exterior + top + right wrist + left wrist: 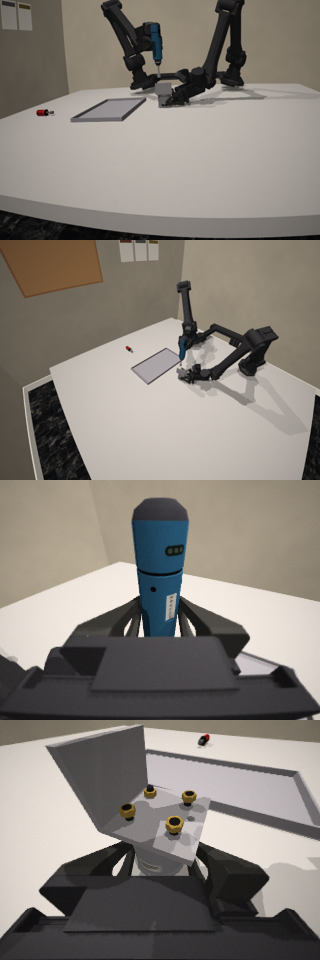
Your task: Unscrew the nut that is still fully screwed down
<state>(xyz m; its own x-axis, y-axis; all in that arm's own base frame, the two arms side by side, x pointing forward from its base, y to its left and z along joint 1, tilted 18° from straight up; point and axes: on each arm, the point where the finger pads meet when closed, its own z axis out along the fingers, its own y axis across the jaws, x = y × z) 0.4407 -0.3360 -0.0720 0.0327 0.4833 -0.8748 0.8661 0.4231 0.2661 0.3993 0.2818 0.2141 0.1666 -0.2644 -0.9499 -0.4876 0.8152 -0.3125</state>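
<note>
Top high, oblique; exterior low; both show arms.

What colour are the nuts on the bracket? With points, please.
Brassy yellow nuts point(174, 824); the left wrist view shows them best.

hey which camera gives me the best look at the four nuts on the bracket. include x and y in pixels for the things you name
The left wrist view: all four nuts point(128, 811) point(150, 792) point(189, 797) point(174, 824) show separately, one lower on its stud. The top view shows only tiny gold specks on the bracket point(180, 372) point(105, 780). The exterior and right wrist views show none.
</note>
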